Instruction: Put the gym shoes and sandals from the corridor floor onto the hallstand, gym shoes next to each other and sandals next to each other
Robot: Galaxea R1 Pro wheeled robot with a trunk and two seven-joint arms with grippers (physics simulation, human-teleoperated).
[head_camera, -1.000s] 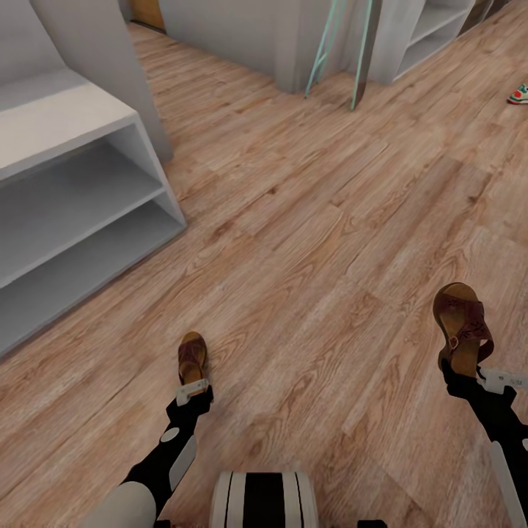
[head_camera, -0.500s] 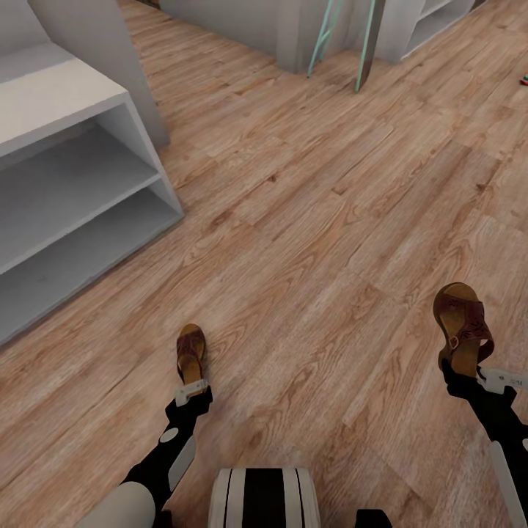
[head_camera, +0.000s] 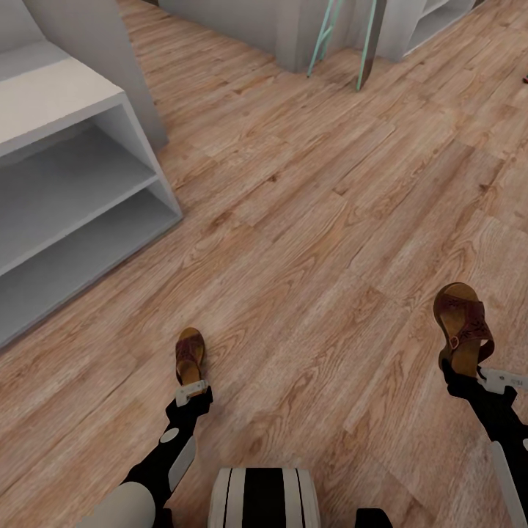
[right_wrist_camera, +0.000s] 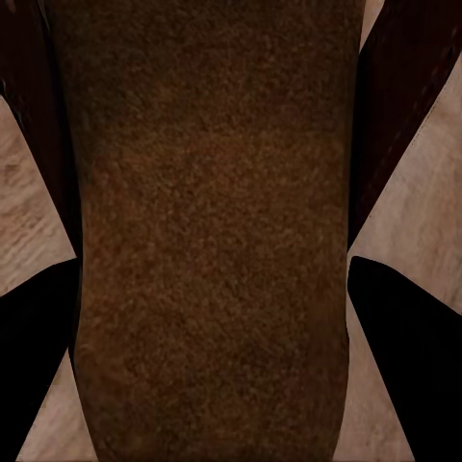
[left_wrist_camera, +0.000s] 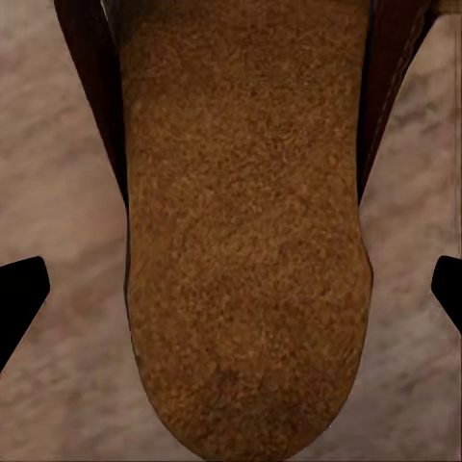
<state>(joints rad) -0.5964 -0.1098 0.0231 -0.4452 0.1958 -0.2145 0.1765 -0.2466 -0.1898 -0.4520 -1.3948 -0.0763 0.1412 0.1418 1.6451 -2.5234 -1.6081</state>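
Only the right arm carries a sandal, heel-first in its grip, toes pointing away from the robot. The left gripper [head_camera: 193,390] is open around the heel of the left sandal [head_camera: 191,356]; in the left wrist view the brown footbed [left_wrist_camera: 245,241] runs straight out between the dark fingertips [left_wrist_camera: 19,294], which sit well out from its edges. The right gripper [head_camera: 469,378] has hold of the right sandal [head_camera: 462,326], whose insole [right_wrist_camera: 212,231] lies between the two black fingers [right_wrist_camera: 399,346] pressed to its sides. Only the right sandal seems to hang clear of the floor [head_camera: 315,220], though how far off the planks it is I cannot tell.

The shoe rack [head_camera: 66,183] stands ahead and to the robot's left, its flat top and two open shelves facing out toward the planks. Its near corner lies forward and left of the left sandal, so the left arm is the nearer one; the right sandal is well apart from it, across the whole width of the robot. Each sandal's long axis points roughly forward, slanting past the rack's front edge rather than into it.

My guess is the robot needs to turn and close on the rack before either arm can reach the top. To land side by side, the right sandal has farther to travel.
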